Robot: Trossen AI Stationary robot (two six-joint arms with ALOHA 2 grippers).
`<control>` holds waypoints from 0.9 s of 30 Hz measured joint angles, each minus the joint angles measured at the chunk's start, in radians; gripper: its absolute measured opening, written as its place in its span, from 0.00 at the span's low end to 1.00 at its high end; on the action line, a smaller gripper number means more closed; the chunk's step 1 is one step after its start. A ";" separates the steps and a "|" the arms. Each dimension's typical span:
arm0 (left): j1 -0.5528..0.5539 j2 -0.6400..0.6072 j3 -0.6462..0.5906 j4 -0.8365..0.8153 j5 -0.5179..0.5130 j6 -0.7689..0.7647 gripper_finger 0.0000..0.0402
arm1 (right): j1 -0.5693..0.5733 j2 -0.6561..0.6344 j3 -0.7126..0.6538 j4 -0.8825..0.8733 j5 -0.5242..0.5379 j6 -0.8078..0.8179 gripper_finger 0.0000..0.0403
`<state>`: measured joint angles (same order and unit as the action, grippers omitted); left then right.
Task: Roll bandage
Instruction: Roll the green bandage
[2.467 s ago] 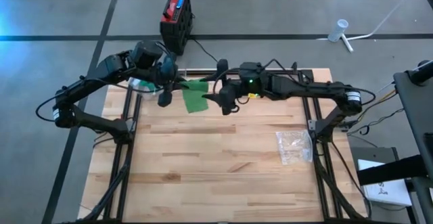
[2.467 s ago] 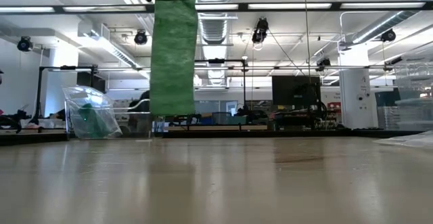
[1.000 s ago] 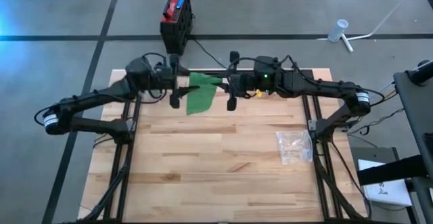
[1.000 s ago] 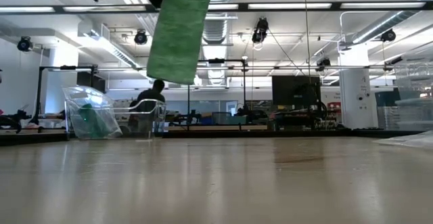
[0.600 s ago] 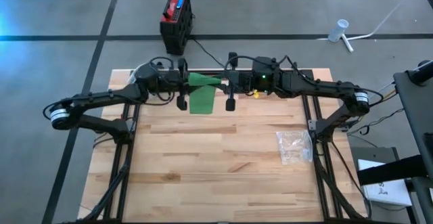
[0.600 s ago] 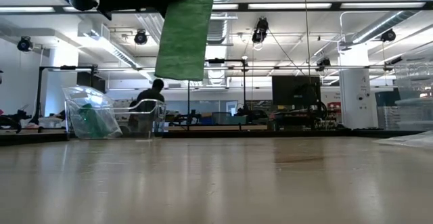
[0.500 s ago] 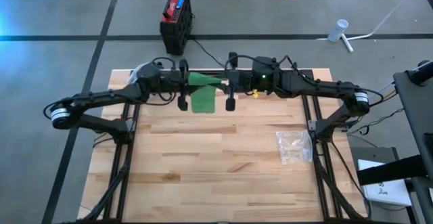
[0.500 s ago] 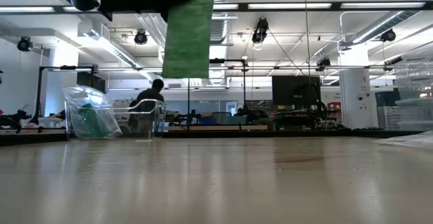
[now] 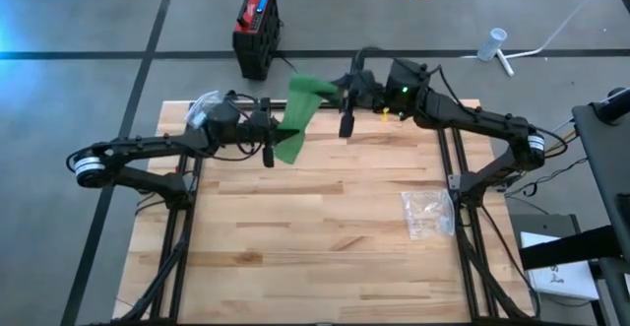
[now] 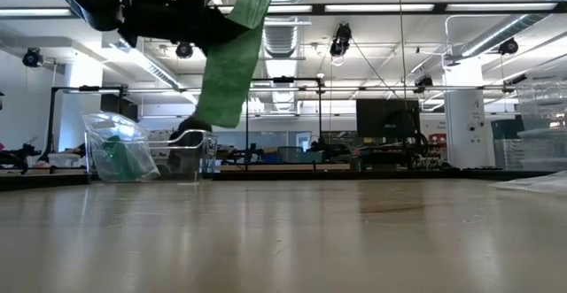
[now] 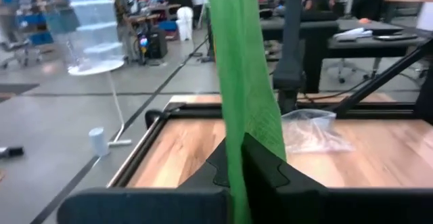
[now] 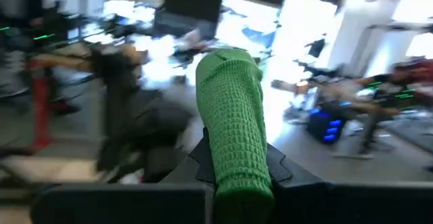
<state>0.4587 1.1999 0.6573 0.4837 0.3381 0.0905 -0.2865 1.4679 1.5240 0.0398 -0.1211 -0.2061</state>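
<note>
Green bandage (image 9: 295, 119) hangs above the desk's (image 9: 315, 257) far edge. Left claw (image 9: 268, 141) clenched on its lower part, right claw (image 9: 345, 97) clenched on its upper end. Step: strip held slack; rolling not begun. Next, probably: wind one end inward, under tension. Clear bag (image 9: 427, 214) on desk; contents unclear.

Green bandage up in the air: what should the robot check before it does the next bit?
1. Left gripper shut on the green bandage: ok.
2. Right gripper shut on the bandage's upper end: ok.
3. Bandage clear of the table, hanging above it: ok.
4. Bandage rolled yet: not ok, it hangs as a loose strip.
5. Plastic bag away from the arms: ok.
6. Strip free of twists: cannot tell.
</note>
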 joint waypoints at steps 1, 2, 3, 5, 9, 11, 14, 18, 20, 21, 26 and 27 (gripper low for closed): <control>-0.001 0.000 -0.006 0.000 -0.013 -0.005 0.00 | -0.008 0.000 0.005 0.010 0.020 -0.009 0.07; -0.001 0.000 -0.009 0.000 -0.027 -0.008 0.00 | -0.013 0.000 0.007 0.012 0.041 -0.030 0.07; -0.003 0.000 -0.011 0.009 -0.043 -0.009 0.00 | -0.016 0.000 0.007 0.010 0.067 -0.057 0.07; -0.005 -0.002 -0.012 0.031 -0.054 -0.010 0.00 | -0.018 0.014 0.007 0.016 0.115 -0.117 0.07; -0.011 -0.003 0.015 0.042 -0.040 0.013 0.00 | -0.008 0.051 0.006 0.028 0.126 -0.257 0.07; -0.012 -0.004 0.031 0.021 -0.038 0.023 0.01 | -0.005 0.061 0.006 0.032 0.132 -0.337 0.07; -0.012 -0.008 0.056 -0.035 -0.035 0.045 0.05 | 0.005 0.080 0.006 0.074 0.149 -0.475 0.07; -0.012 -0.010 0.085 -0.135 -0.039 0.082 0.14 | 0.007 0.109 0.006 0.113 0.150 -0.671 0.07; -0.012 -0.017 0.092 -0.180 -0.044 0.107 0.19 | 0.007 0.120 0.006 0.128 0.149 -0.757 0.07; -0.012 -0.022 0.098 -0.194 -0.059 0.116 0.22 | 0.007 0.120 0.006 0.125 0.150 -0.790 0.07; -0.012 -0.070 0.102 -0.222 -0.149 0.137 0.36 | 0.024 0.120 -0.004 0.124 0.148 -0.920 0.07; -0.012 -0.082 0.102 -0.231 -0.154 0.137 0.38 | 0.031 0.120 -0.007 0.121 0.148 -0.941 0.07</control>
<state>0.4469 1.1177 0.7589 0.2530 0.1843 0.2272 -0.2556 1.5879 1.5174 0.1609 0.0265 -1.1471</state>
